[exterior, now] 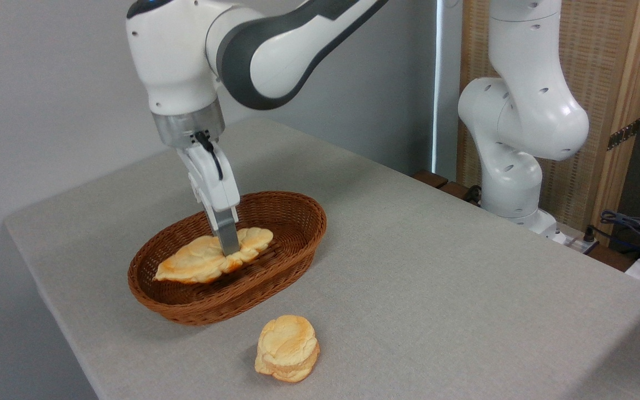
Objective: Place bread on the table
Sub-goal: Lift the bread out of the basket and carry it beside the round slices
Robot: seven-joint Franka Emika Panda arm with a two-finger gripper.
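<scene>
The bread [198, 261], a long flat loaf with lobed edges, pale yellow with orange browning, lies lengthwise inside the brown wicker basket [292, 244]. My gripper [230, 250] reaches straight down into the basket and is shut on the bread across its middle. The near finger [226, 230] comes down into the loaf's middle and the far finger is hidden behind it. The loaf's right end looks slightly raised off the basket floor, while its left end rests low against the inner wall. The light grey fabric-topped table [436, 266] carries the basket.
A round, thick, stacked-looking bun [288, 348] sits on the table just in front of the basket, near the front edge. The arm's white base [511, 183] stands behind the table's right side. Cables [631, 222] lie at the far right.
</scene>
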